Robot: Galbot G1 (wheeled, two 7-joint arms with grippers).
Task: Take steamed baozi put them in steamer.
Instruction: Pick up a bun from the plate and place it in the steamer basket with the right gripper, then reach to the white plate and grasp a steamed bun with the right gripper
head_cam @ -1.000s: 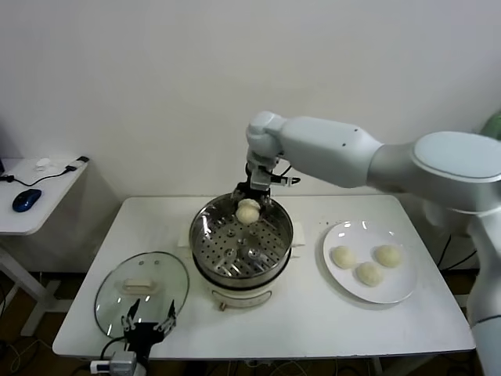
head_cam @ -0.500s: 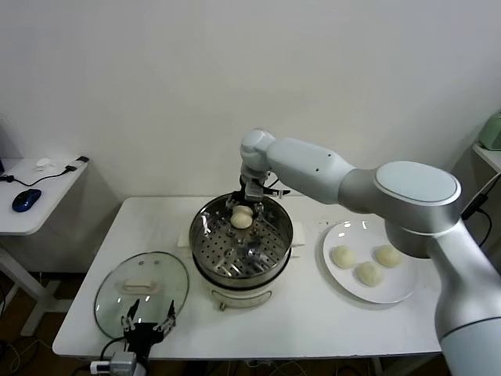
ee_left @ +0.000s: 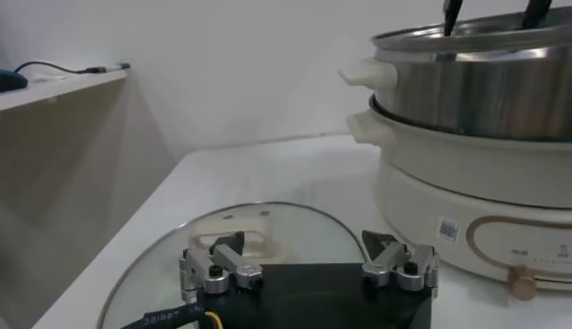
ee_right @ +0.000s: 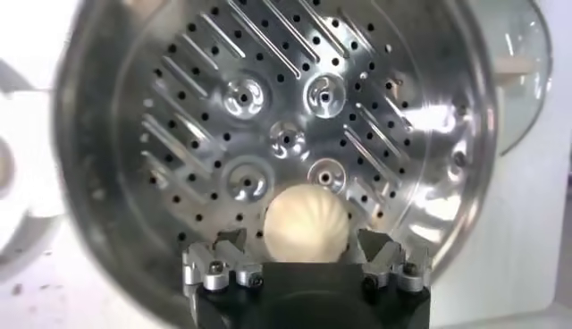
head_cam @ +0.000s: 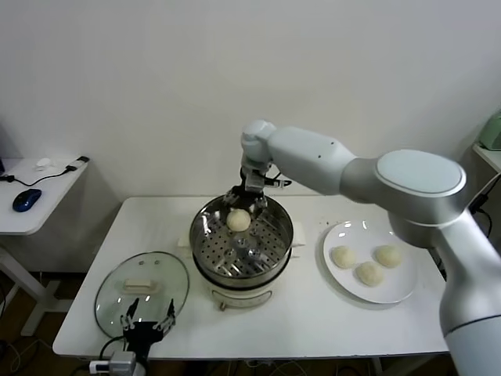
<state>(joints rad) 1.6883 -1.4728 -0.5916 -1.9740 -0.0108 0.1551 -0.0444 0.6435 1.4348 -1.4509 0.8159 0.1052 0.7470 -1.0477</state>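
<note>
One baozi (head_cam: 239, 220) lies on the perforated tray at the back of the steamer (head_cam: 205, 215), a shiny steel pot on a white base. My right gripper (head_cam: 247, 196) hangs just above it, open. In the right wrist view the baozi (ee_right: 307, 219) sits between the spread fingers of the right gripper (ee_right: 304, 248) with a gap on each side. Three more baozi (head_cam: 369, 273) lie on the white plate (head_cam: 344, 235) to the right. My left gripper (head_cam: 147, 321) is parked open at the table's front edge, and shows open in the left wrist view (ee_left: 308, 255).
The round glass lid (head_cam: 142, 286) lies flat on the table left of the steamer, just in front of the left gripper. A side table with a blue mouse (head_cam: 26, 199) stands at the far left. The steamer's white base (ee_left: 465, 179) rises close beside the left gripper.
The right gripper carried the baozi down onto the back of the tray, opened, and rose a little. The baozi now rests free. The left arm has not moved.
</note>
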